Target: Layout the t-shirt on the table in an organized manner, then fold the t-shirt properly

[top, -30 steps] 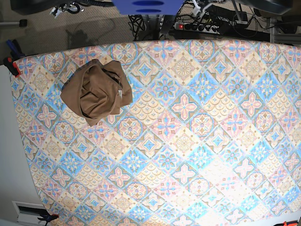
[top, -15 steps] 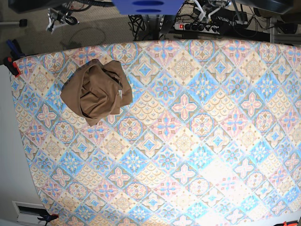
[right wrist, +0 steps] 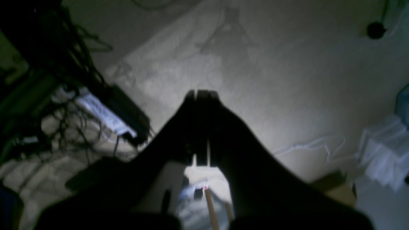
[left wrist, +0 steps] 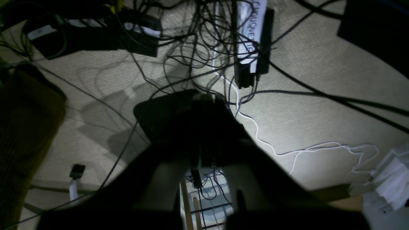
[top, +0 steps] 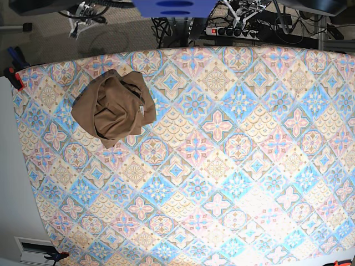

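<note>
The t-shirt (top: pixel 115 107) lies crumpled in a tan-brown heap on the table (top: pixel 233 166), near its back left corner, with a small pale label showing on its right side. Both grippers are behind the table's far edge, over the carpet, well away from the cloth. In the left wrist view my left gripper (left wrist: pixel 204 95) is a dark shape with its fingers pressed together above tangled cables. My right gripper (right wrist: pixel 201 93) is likewise shut, empty, over bare carpet. The base view shows only small parts of the arms at its top edge.
A power strip (top: pixel 232 30) and cables lie on the floor behind the table. A red clamp (top: pixel 15 78) grips the table's left edge. The blue robot mount (top: pixel 175 6) sits at the back centre. Crumpled white plastic lies by a brown cardboard box on the floor.
The right arm's end, at the base view's top left, has shifted a little to the right behind the table. The t-shirt has not moved.
</note>
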`<state>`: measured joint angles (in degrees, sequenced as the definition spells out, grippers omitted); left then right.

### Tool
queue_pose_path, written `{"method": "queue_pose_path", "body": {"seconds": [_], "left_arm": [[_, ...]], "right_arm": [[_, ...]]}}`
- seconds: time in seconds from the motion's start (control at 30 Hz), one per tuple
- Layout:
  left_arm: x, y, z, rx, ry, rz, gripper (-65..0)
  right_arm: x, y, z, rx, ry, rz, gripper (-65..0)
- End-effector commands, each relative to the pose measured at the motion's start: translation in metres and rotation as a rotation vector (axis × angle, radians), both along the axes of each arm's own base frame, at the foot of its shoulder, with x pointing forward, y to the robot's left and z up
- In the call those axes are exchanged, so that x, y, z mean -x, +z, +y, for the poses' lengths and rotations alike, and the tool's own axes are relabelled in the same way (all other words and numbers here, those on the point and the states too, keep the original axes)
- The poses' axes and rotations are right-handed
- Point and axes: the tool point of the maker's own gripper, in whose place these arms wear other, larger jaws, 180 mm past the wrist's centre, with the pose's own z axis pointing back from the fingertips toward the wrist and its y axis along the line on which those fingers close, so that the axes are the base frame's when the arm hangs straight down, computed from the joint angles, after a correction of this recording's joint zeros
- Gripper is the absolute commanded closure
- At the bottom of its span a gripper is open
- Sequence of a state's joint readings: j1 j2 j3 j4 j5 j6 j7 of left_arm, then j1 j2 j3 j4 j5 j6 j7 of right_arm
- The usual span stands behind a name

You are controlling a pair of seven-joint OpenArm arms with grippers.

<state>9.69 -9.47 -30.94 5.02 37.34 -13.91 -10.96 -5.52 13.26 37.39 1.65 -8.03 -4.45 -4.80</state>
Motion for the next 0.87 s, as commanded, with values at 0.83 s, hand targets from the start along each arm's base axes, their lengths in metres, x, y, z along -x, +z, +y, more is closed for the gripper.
{"method": "queue_pose_path", "body": {"seconds": [0.83], "left_arm": [[-0.049, -0.003, -0.003, 0.004, -0.001, -0.074, 0.0]], "right_arm": [[0.022, -0.004, 0.038, 0.062, -0.008, 0.095, 0.0]]}}
